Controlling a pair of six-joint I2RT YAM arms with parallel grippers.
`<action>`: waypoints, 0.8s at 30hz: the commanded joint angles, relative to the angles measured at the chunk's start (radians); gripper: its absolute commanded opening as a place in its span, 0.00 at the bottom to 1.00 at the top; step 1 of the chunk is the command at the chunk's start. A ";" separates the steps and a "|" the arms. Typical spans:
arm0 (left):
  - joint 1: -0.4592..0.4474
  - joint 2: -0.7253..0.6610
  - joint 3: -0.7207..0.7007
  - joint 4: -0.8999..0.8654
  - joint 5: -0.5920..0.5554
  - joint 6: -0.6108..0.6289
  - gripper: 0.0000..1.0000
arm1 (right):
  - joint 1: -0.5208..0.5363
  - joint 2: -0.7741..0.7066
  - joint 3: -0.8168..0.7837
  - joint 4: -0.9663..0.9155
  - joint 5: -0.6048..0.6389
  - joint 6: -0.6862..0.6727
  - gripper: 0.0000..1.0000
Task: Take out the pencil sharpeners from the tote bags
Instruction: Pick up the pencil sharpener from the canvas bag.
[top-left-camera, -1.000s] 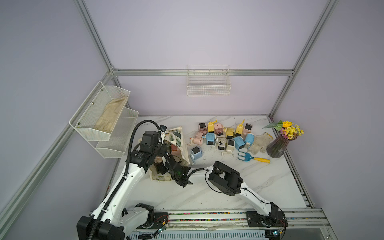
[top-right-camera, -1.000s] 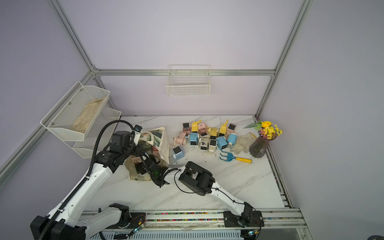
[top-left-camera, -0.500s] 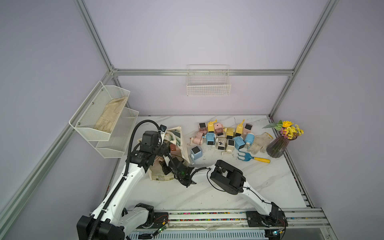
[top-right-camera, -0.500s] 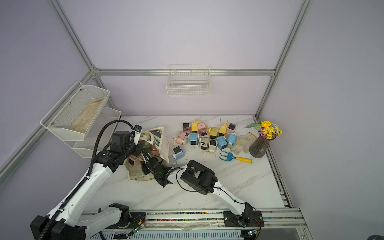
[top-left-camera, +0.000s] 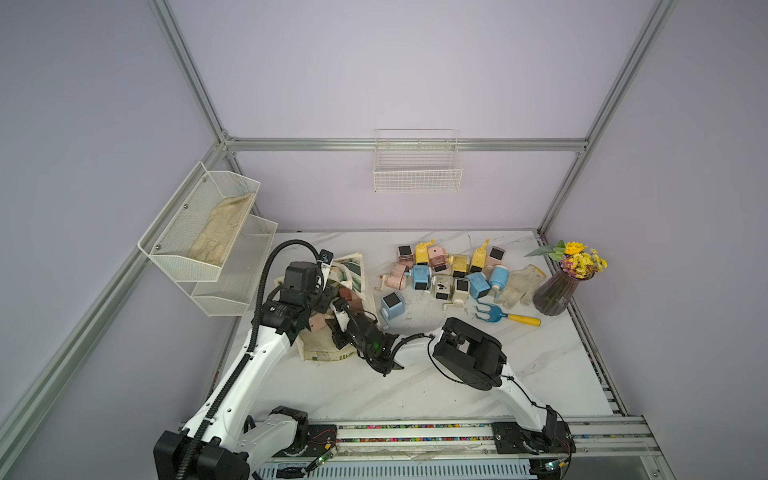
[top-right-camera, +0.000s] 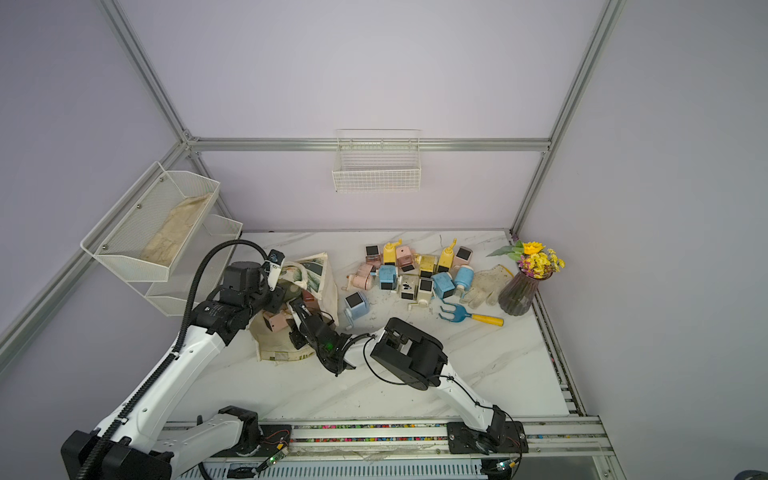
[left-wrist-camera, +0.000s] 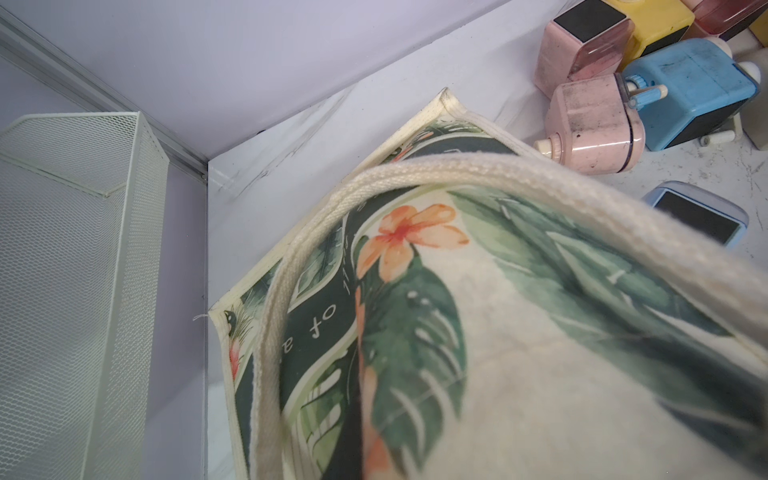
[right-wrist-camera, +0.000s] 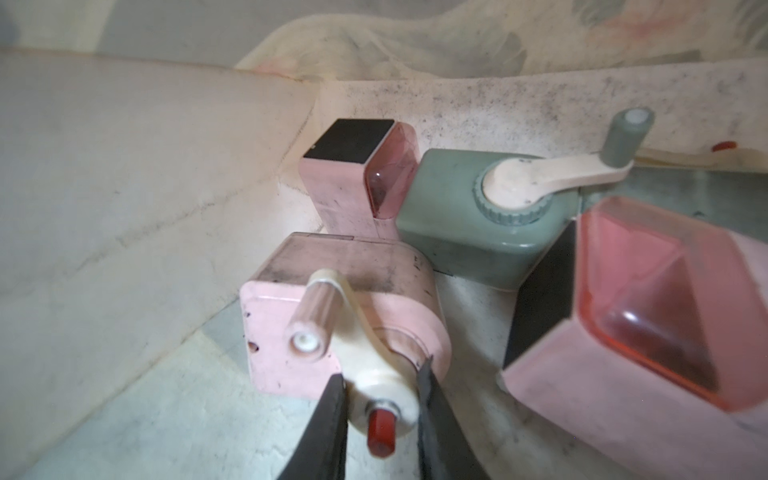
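Currently on the marble worktop (top-left-camera: 457, 386): one cream tote bag (top-left-camera: 328, 351) with leafy print, lying at the left, its mouth lifted.

Right pincer (right-wrist-camera: 380, 409): inside the bag, its two dark fingers (right-wrist-camera: 332, 419) closed on the cream crank hub of a pink pencil sharpener (right-wrist-camera: 332, 291). Beside that sharpener in the bag: a second pink one (right-wrist-camera: 353, 183) with black square face, a green one (right-wrist-camera: 478, 216) with cream crank, and a larger pink one (right-wrist-camera: 644, 332) with clear red drawer.

Left pincer: above the bag in both top views, at the bag's far upper edge; closed, and the canvas handle (left-wrist-camera: 457, 170) drapes right across its wrist camera. What it clamps cannot be told.

Loose sharpeners (top-left-camera: 449, 270): a cluster of pink, yellow, blue and beige units right of the bag, toward the far side. One blue sharpener (top-left-camera: 392, 305) stands apart, just right of the bag.

Further right: blue hand rake (top-left-camera: 503, 316), dirty glove (top-left-camera: 519, 284), vase of flowers (top-left-camera: 557, 291). Left wall: wire shelf (top-left-camera: 208, 241).
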 joint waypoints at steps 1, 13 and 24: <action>-0.001 -0.007 0.066 0.037 0.000 -0.031 0.00 | -0.002 -0.089 -0.042 0.067 -0.002 -0.027 0.12; -0.003 -0.007 0.067 0.034 -0.007 -0.032 0.00 | -0.001 -0.357 -0.300 0.106 -0.047 -0.098 0.00; -0.002 -0.005 0.066 0.031 -0.007 -0.031 0.00 | -0.001 -0.541 -0.420 0.064 -0.097 -0.104 0.00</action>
